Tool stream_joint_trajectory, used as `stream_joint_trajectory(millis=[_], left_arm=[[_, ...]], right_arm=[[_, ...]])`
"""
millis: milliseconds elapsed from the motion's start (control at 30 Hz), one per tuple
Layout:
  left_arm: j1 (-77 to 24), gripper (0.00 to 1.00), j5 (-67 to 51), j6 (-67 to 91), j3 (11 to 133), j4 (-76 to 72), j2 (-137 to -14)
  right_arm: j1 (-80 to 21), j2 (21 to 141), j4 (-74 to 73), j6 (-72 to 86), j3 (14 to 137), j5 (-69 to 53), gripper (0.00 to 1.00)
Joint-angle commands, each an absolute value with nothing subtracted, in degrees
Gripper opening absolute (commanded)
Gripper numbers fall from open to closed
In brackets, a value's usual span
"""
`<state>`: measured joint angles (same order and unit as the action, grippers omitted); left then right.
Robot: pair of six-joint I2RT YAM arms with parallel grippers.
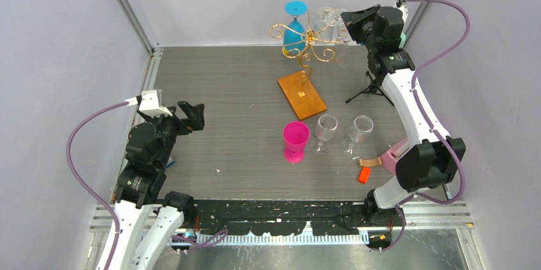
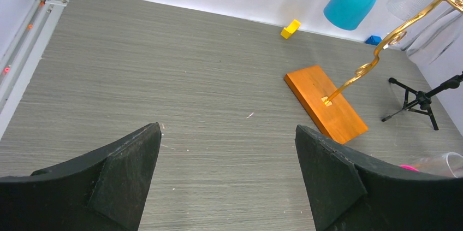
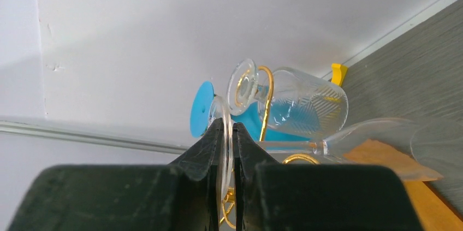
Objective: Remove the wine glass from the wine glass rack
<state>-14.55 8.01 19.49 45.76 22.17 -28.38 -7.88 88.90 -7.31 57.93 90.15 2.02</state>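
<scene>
Right wrist view, B asks: what is the claw on?

A: My right claw (image 3: pixel 225 127) is clamped on the thin clear foot of the wine glass (image 3: pixel 297 145). The glass hangs, as far as I can tell, on the wine glass rack (image 1: pixel 305 41) at the far side of the table (image 2: pixel 164 67). The foot sticks out past the gold wire, hence that grip. Judgement: drawing it outward should free the stem.

B: Left side?

A: Left claw (image 2: pixel 227 130) has its fingers wide apart, holding nothing, near left over the table. Likely parked clear of the work.

B: Labels, writing?

A: None legible on the glasses or the wooden base (image 1: pixel 302 94).
</scene>
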Motion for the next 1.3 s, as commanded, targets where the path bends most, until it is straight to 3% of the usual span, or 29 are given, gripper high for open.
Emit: stream_joint_trajectory(millis=[0, 167, 733, 1000, 1267], left_arm=[[-14.50, 0.96, 8.76, 19.42, 46.23, 21.40, -28.12], [-14.50, 0.96, 8.44, 19.49, 46.23, 21.35, -28.06], [-14.50, 0.96, 3.93, 22.58, 46.03, 20.12, -29.22], [-14.50, 1.00, -5.33, 23.89, 47.00, 19.73, -29.44], [-14.50, 1.00, -21.21, 24.53, 49.65, 14.32, -32.77]], right_arm=[[-7.80, 86.32, -4.11, 56.13, 94.56, 8.18, 0.00], [-7.82, 83.24, -6.37, 55.65, 92.81, 13.90, 0.01], [-9.34, 70.21, -18.57, 63.46, 88.01, 11.34, 0.00], [-14.09, 62.96, -25.75, 64.89, 87.73, 6.25, 0.00], [-22.71, 59.66, -23.04, 69.22, 85.08, -3.30, 0.00]])
